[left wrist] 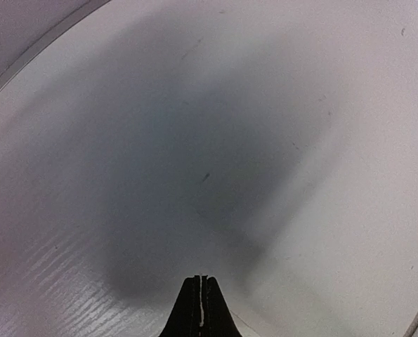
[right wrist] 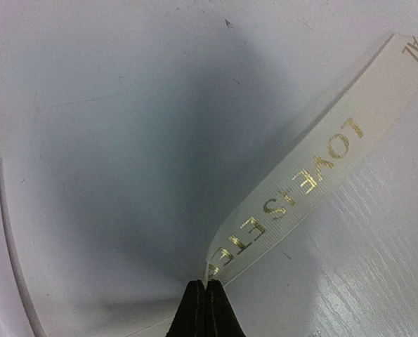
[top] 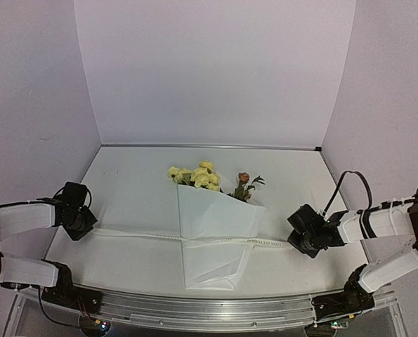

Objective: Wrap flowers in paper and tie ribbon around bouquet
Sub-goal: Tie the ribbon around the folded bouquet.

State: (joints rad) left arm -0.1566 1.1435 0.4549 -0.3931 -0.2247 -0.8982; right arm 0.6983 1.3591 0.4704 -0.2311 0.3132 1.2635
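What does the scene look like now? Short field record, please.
bouquet: flowers in paper cone, lying centre, heads at far end
ribbon: stretched left to right, crossing the cone's lower part
right fingers: shut on ribbon end
left fingers: shut near ribbon's other end; grip unclear
tie: no knot yet

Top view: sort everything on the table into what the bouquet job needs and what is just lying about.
Needed: flowers, paper wrapped round them, ribbon crossing the paper, right fingers shut on the ribbon, left fingers shut.
Just there: table, metal rail along its near edge; nothing else loose shows.
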